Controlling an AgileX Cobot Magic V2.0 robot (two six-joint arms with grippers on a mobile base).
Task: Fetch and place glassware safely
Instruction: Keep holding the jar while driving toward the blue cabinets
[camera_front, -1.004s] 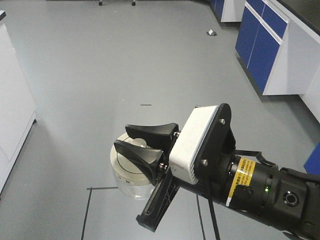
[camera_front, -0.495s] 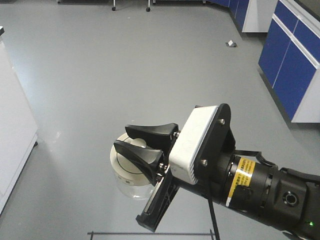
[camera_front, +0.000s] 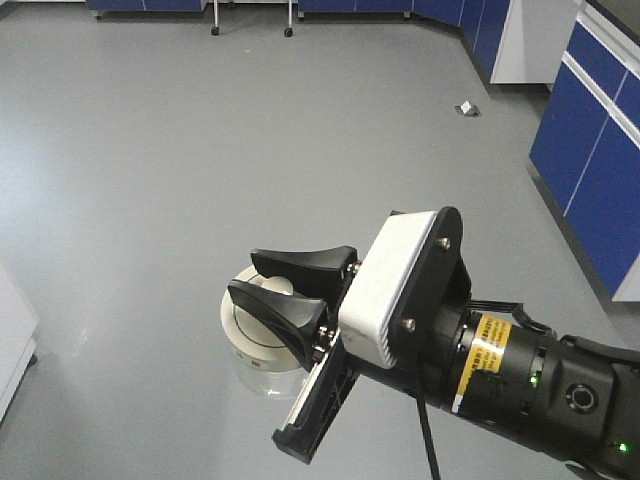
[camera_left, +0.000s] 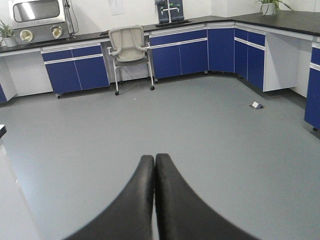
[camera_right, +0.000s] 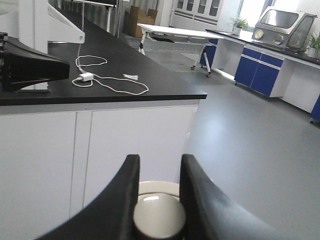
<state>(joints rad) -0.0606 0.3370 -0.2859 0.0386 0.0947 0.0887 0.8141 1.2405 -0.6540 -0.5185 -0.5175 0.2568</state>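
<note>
The glassware (camera_front: 256, 352) is a small clear jar with a cream-white lid, held in the air above the grey floor. My right gripper (camera_front: 243, 275) is shut on the lid's raised knob (camera_right: 159, 216), one black finger on each side. In the right wrist view the lid rim (camera_right: 158, 188) shows just behind the knob, and the glass body is hidden below. In the left wrist view my left gripper (camera_left: 154, 159) is shut with its fingertips pressed together and nothing between them, pointing out over bare floor.
Blue cabinets (camera_front: 598, 165) line the right side, and a white cabinet corner (camera_front: 12, 335) is at the left. A small object (camera_front: 466, 108) lies on the floor. An office chair (camera_left: 130, 47) stands by the far cabinets. A black-topped white counter (camera_right: 100, 80) carries a white cable.
The floor and cabinets have shifted in the front view: the white cabinet on the left has slid almost out of frame. The right arm and jar keep the same place in the view.
</note>
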